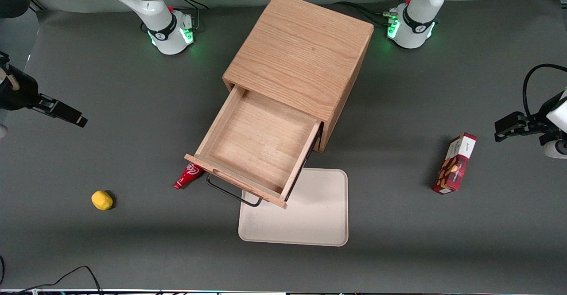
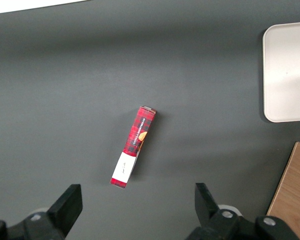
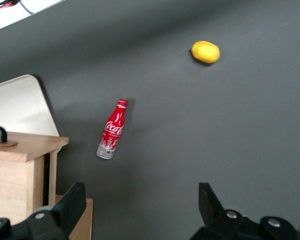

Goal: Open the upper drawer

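Grey matting covered the table (image 1: 133, 250), where the upper drawer (image 1: 257, 149) stood pulled well out of the oak cabinet (image 1: 301, 56), while the gripper (image 1: 73, 117) hung well apart toward the working arm's end, fingers (image 3: 72, 205) spread and empty.

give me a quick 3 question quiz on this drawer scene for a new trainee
1. True or false: the upper drawer is pulled out and its tray is empty.
2. Which thing lies partly under the open drawer's front? A) lemon B) red bottle C) cookie box
3. Fill in: the gripper hangs open toward the working arm's end of the table, holding ____.

Key
1. True.
2. B; the bottle lies on its side beside the black wire handle, with the cream tray on the handle's other flank.
3. Nothing; its fingers are spread over bare table.
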Tool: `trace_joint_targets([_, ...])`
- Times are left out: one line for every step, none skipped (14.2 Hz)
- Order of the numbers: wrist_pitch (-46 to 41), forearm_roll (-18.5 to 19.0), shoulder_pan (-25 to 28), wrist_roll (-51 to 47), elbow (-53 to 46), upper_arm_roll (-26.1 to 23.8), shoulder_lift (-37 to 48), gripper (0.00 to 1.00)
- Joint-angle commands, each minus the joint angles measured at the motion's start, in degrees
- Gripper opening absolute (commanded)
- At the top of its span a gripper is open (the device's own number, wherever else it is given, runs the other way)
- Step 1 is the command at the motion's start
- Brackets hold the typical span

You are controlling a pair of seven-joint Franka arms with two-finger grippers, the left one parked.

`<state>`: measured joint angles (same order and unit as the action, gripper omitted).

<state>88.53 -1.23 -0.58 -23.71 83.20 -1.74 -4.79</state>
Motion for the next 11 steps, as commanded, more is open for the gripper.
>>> trace_joint_targets([-1.3, 0.9, 0.1, -1.2, -0.8, 1.1, 0.2, 1.0])
trace_joint_targets([-1.3, 0.7, 0.0, -1.3, -1.0, 1.3, 0.1, 1.0])
trace_joint_targets([-1.3, 0.6, 0.0, -1.9, -1.2, 1.9, 0.1, 1.0])
trace_joint_targets([-1.3, 0.6, 0.0, -1.4, -1.2, 1.9, 0.1, 1.0])
trace_joint_targets([-1.3, 0.6, 0.0, -1.2, -1.1, 1.9, 0.1, 1.0])
trace_joint_targets([-1.3, 0.6, 0.0, -1.2, -1.2, 1.9, 0.1, 1.0])
trace_joint_targets([-1.3, 0.6, 0.0, -1.1, -1.3, 1.9, 0.0, 1.0])
trace_joint_targets([-1.3, 0.6, 0.1, -1.2, -1.6, 1.8, -0.1, 1.0])
trace_joint_targets([-1.5, 0.6, 0.3, -1.2, -2.2, 1.8, -0.1, 1.0])
trace_joint_targets([-2.0, 0.5, 0.2, -1.2, -2.6, 1.8, -0.3, 1.0])
trace_joint_targets([-2.1, 0.5, 0.2, -1.2, -2.8, 1.8, -0.5, 1.0])
